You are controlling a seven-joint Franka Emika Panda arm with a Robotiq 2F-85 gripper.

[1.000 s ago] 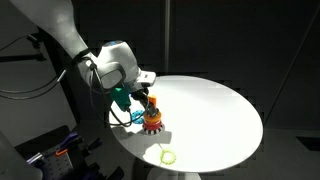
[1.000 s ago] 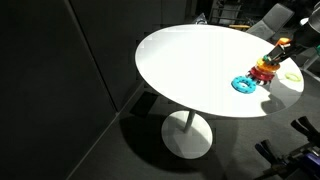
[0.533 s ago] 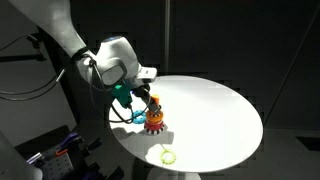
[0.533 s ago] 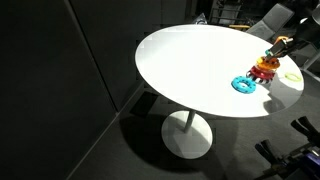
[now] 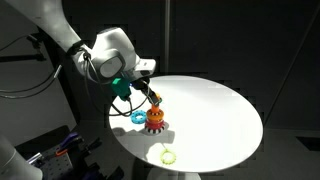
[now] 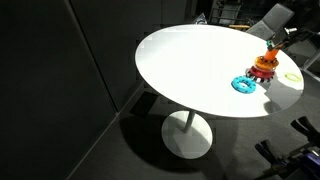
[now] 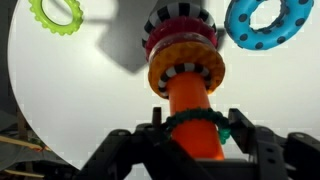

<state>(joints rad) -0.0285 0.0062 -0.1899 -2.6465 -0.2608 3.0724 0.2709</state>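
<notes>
Tool (image 7: 197, 128) closed on one dark ring (image 7: 195, 119), which sits round the top of one orange post (image 7: 190, 92). Against 1 s ago: tool has risen and is now above the stack (image 7: 185, 55), not down beside it. Loose rings on tabletop (image 7: 80, 100) unmoved. Count: one stack, layers too foreshortened to count. Beyond it, one blue ring (image 7: 240, 25) and one lime ring (image 7: 55, 24).

Stacking toy (image 5: 155, 119): an upright orange peg (image 7: 190, 98) stands near the table's (image 5: 220, 110) edge. It carries an orange ring (image 7: 187, 66) above a red ring (image 7: 160, 40), both with black-and-white stripes. A green ring (image 7: 196, 121) encircles the peg's upper end, level, pinched in the gripper (image 7: 193, 130).
</notes>
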